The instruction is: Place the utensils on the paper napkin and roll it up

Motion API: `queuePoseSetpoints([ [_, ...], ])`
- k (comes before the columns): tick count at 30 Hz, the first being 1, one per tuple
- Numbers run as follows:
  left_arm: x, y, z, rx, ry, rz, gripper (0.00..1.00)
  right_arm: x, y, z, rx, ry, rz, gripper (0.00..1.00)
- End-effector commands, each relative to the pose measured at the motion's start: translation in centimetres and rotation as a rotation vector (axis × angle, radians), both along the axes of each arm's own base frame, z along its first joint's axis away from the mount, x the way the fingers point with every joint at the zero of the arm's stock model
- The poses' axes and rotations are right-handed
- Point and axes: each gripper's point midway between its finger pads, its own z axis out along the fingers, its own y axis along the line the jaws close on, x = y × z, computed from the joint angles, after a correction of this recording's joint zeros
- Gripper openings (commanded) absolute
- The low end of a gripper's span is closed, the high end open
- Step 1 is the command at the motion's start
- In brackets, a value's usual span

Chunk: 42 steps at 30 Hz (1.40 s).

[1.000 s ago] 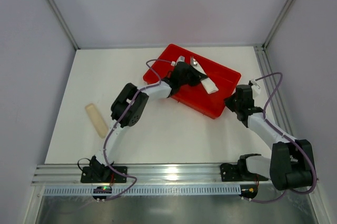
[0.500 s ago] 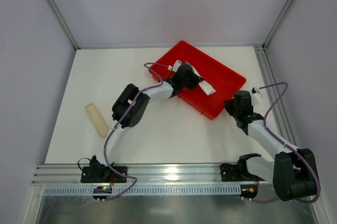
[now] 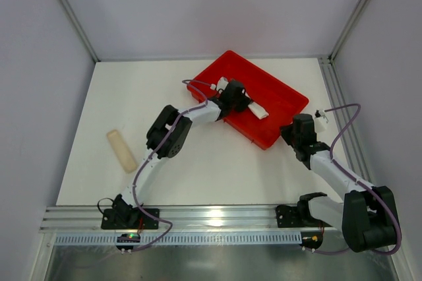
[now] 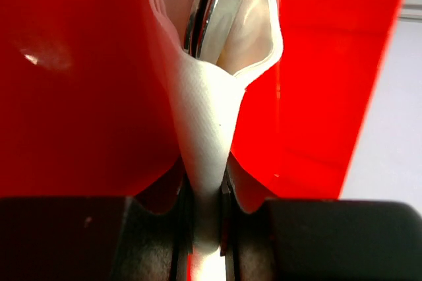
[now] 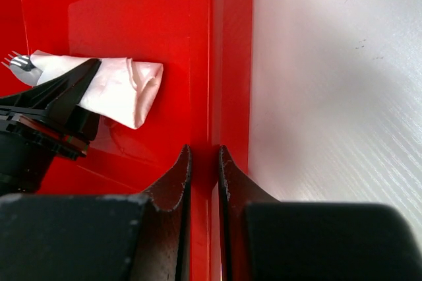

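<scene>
Swung round since a second ago, the red tray (image 3: 280,99) now lies with its long side angled toward the back right corner of the white table (image 3: 198,175). The rolled bundle inside it has gone along with the turn.

Nearest the arm bases, on the left, a slim tan piece (image 3: 122,150) lies alone on the tabletop, well apart from the tray and too small to identify. On the right, the right gripper (image 5: 204,165) pinches the tray's near right wall, one finger inside the rim and one outside.

Farther back, the left gripper (image 4: 206,228) reaches into the tray, its fingers pressed together on the middle of the paper napkin (image 4: 204,116). The napkin is rolled into a white tube that lies slantwise over the tray floor. Shiny metal of the utensils (image 4: 214,4) shows inside the open fold, and fork tines poke from one end of the roll.
</scene>
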Motion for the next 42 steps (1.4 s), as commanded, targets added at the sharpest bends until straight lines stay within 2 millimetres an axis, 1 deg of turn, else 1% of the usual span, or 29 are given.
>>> queuePoseSetpoints([
  [1, 1.5, -0.1, 2.4, -0.007, -0.056, 0.031, 0.0, -1.3, -0.1, -1.8, -0.011, 0.068, -0.008, 0.04],
  [3, 1.2, 0.2, 1.7, 0.017, -0.034, 0.032, 0.0, -1.3, -0.2, -1.7, -0.011, 0.066, -0.009, 0.04],
  [4, 1.2, 0.3, 1.6, 0.021, -0.03, 0.032, 0.02, -1.2, -0.2, -1.7, -0.013, 0.065, -0.007, 0.04],
  [5, 1.1, 0.6, 1.2, 0.032, -0.015, 0.039, 0.03, -1.2, -0.1, -1.6, -0.012, 0.062, -0.007, 0.04],
  [8, 1.0, 0.7, 1.1, 0.042, -0.005, 0.036, 0.09, -1.1, -0.1, -1.4, -0.014, 0.061, -0.004, 0.04],
  [10, 0.7, 1.2, 0.5, 0.081, 0.021, 0.031, 0.12, -1.0, -0.1, -1.3, -0.018, 0.062, -0.001, 0.04],
  [11, 0.8, 1.1, 0.8, 0.084, 0.017, 0.027, 0.12, -1.1, -0.1, -1.3, -0.019, 0.063, 0.0, 0.04],
  [12, 0.6, 1.4, 0.5, 0.104, 0.029, 0.022, 0.12, -1.0, -0.1, -1.2, -0.019, 0.06, 0.0, 0.04],
  [15, 0.5, 1.4, 1.0, 0.108, 0.036, 0.017, 0.16, -0.9, -0.1, -1.2, -0.017, 0.062, 0.0, 0.04],
  [16, 0.2, 1.6, 0.8, 0.118, 0.053, 0.017, 0.17, -0.9, 0.0, -1.3, -0.016, 0.064, 0.003, 0.04],
  [18, 0.2, 1.8, 0.9, 0.124, 0.06, 0.016, 0.18, -1.0, 0.0, -1.4, -0.02, 0.069, 0.006, 0.04],
  [19, -0.2, 2.0, 0.5, 0.147, 0.077, 0.014, 0.19, -1.0, 0.0, -1.4, -0.02, 0.069, 0.006, 0.04],
  [23, -0.6, 2.3, 0.1, 0.162, 0.101, 0.003, 0.23, -1.0, -0.1, -1.4, -0.023, 0.069, 0.006, 0.04],
  [27, -0.7, 2.3, 0.5, 0.159, 0.108, 0.001, 0.26, -1.0, -0.1, -1.3, -0.026, 0.069, 0.005, 0.04],
  [31, -0.6, 2.4, 0.7, 0.144, 0.124, -0.006, 0.32, -0.9, -0.1, -1.2, -0.028, 0.067, 0.005, 0.04],
  [39, -0.9, 2.7, 0.8, 0.136, 0.157, -0.011, 0.35, -0.8, -0.2, -1.3, -0.03, 0.071, 0.002, 0.04],
  [42, -0.9, 2.8, 1.4, 0.128, 0.161, 0.0, 0.37, -0.6, -0.2, -1.1, -0.032, 0.066, -0.003, 0.04],
])
